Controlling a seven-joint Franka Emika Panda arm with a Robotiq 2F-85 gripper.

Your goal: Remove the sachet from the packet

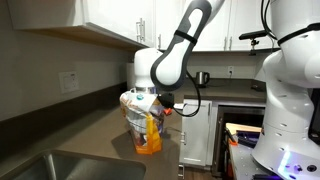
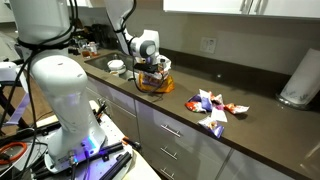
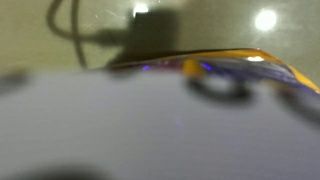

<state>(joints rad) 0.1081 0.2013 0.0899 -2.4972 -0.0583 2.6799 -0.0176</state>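
The packet [image 1: 146,128] stands on the dark counter, white above and orange-yellow below; it also shows in an exterior view [image 2: 153,81]. My gripper [image 1: 151,101] is right at the packet's top, with its fingertips hidden in or behind the mouth, as also seen in an exterior view [image 2: 150,66]. The wrist view is blurred: a pale surface fills it, with the packet's orange edge [image 3: 232,58] near the top. No sachet shows in the packet or the jaws. Whether the jaws are open or shut cannot be seen.
Several colourful sachets [image 2: 210,108] lie on the counter away from the packet. A white paper-towel roll [image 2: 299,78] stands by the wall. White bowls sit to the left of the packet. A sink [image 1: 55,165] lies near the packet.
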